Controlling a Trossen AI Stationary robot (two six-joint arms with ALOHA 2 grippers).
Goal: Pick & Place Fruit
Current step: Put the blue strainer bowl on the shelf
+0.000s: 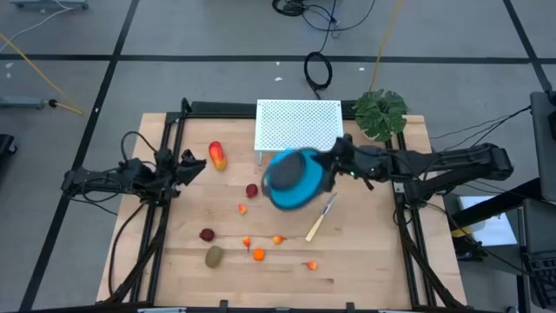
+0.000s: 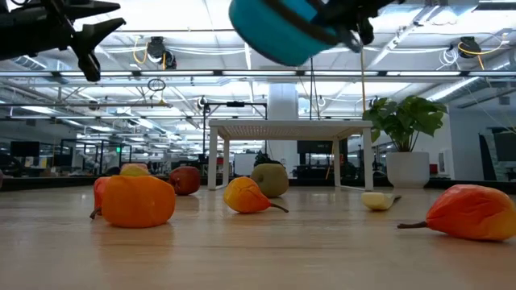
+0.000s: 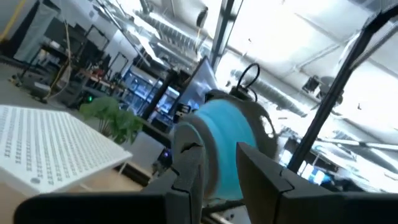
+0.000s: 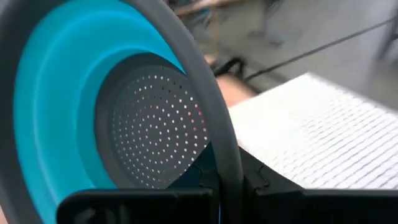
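My right gripper [image 1: 328,174] is shut on a blue colander [image 1: 291,178] with a grey rim, held high above the middle of the table; the low view shows the colander [image 2: 282,28] well above the fruit. On the wood lie an oblong red-yellow fruit [image 1: 216,156], two dark red round ones [image 1: 252,190] [image 1: 207,235], a brown-green oval one [image 1: 214,256] and several tiny orange ones [image 1: 258,254]. My left gripper [image 1: 196,164] waits at the table's left side, slightly open, with nothing between its fingers [image 3: 186,168]. My right gripper pinches the colander's grey rim [image 4: 225,163], which runs down between the two fingers. The fingers reach in about level from the table's right. The colander is lifted clear of the table and tipped on its side, its perforated bottom [image 4: 155,124] showing in the right wrist view.
A white perforated stand [image 1: 298,126] is at the table's far middle, with a leafy green plant [image 1: 380,111] to its right. A yellow-handled knife [image 1: 320,217] lies just right of the colander's spot, on the wood. Cables run along the table's left side.
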